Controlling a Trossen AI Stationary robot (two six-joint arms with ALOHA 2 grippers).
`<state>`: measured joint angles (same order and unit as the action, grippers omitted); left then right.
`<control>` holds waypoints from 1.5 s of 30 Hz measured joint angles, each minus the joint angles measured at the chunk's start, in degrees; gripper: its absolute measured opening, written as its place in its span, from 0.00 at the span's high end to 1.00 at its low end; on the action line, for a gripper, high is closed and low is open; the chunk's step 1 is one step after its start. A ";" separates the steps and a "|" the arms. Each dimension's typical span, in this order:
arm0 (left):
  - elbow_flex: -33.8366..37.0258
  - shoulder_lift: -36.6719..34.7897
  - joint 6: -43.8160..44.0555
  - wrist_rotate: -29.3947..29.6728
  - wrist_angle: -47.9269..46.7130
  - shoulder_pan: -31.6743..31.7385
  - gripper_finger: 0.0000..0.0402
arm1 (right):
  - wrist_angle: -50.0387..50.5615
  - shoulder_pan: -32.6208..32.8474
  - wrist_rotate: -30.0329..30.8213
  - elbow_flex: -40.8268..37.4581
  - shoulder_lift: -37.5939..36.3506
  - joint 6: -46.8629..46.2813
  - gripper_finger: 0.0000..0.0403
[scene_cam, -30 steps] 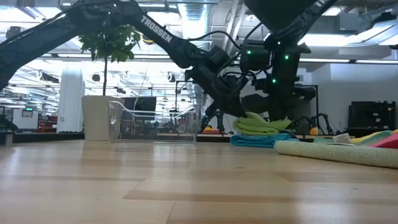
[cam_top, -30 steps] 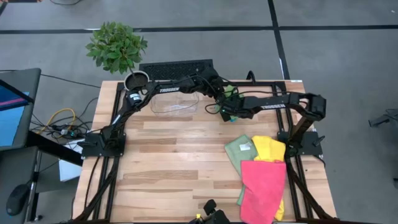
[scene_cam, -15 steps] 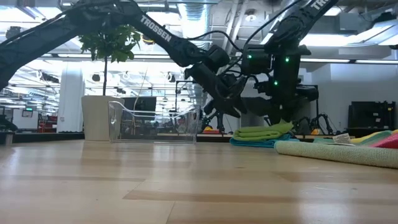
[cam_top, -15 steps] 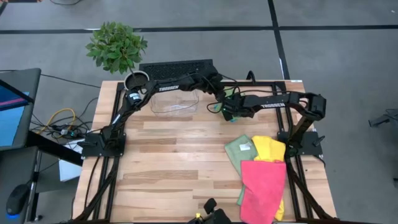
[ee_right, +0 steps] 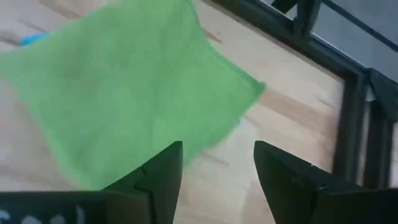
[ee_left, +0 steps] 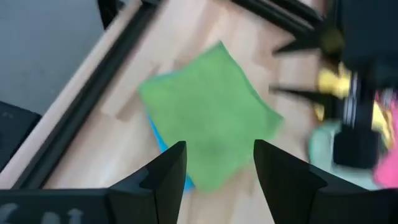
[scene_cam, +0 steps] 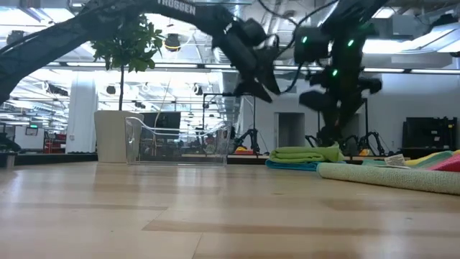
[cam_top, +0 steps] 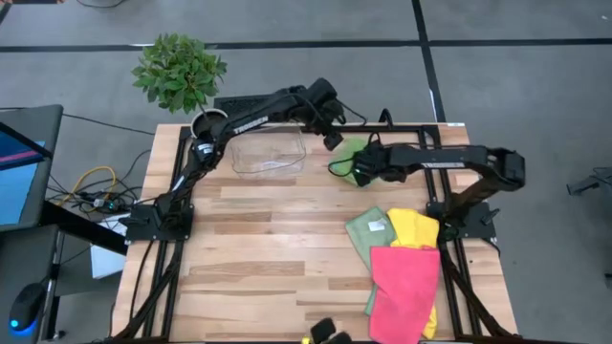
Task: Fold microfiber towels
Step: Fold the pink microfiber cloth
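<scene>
A folded bright green towel (cam_top: pixel 350 153) (scene_cam: pixel 305 152) lies flat on a folded blue towel (scene_cam: pixel 290 164) (ee_left: pixel 157 133) at the table's far right. My left gripper (cam_top: pixel 332 139) (ee_left: pixel 219 180) hangs open above the stack's far left side. My right gripper (cam_top: pixel 356 172) (ee_right: pixel 217 180) hangs open above its near side. Both wrist views look down on the green towel (ee_left: pixel 208 118) (ee_right: pixel 124 81) with nothing between the fingers. A pale sage towel (cam_top: pixel 367 229), a yellow one (cam_top: pixel 417 227) and a pink one (cam_top: pixel 404 285) lie overlapping at the near right.
A clear plastic bin (cam_top: pixel 270 153) stands at the far middle, left of the stack. A potted plant (cam_top: pixel 179 72) stands off the far left corner. Black frame rails (cam_top: pixel 411 127) run along the far right edge. Bare wood (cam_top: pixel 268 248) spans the table's middle and left.
Both grippers have risen off the bright green towel. The left one has also gone toward the table's far edge. The green towel stays lying folded on the blue one.
</scene>
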<state>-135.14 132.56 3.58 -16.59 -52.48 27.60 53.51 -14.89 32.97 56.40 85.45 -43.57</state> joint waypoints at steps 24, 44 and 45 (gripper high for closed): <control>48.21 -20.05 -0.99 6.22 51.39 -43.08 0.55 | 8.55 68.36 -8.50 -3.02 -3.19 -61.06 0.45; 33.83 4.18 4.40 10.96 64.16 -36.58 0.55 | 9.88 79.63 -14.70 -2.78 0.04 -79.54 0.45; 32.87 4.83 4.31 10.80 63.77 -36.61 0.55 | 10.97 79.75 -14.61 -2.79 0.04 -79.67 0.45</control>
<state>-102.27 137.38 7.89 -5.79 11.29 -9.01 64.48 64.86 18.36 53.61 85.49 -123.24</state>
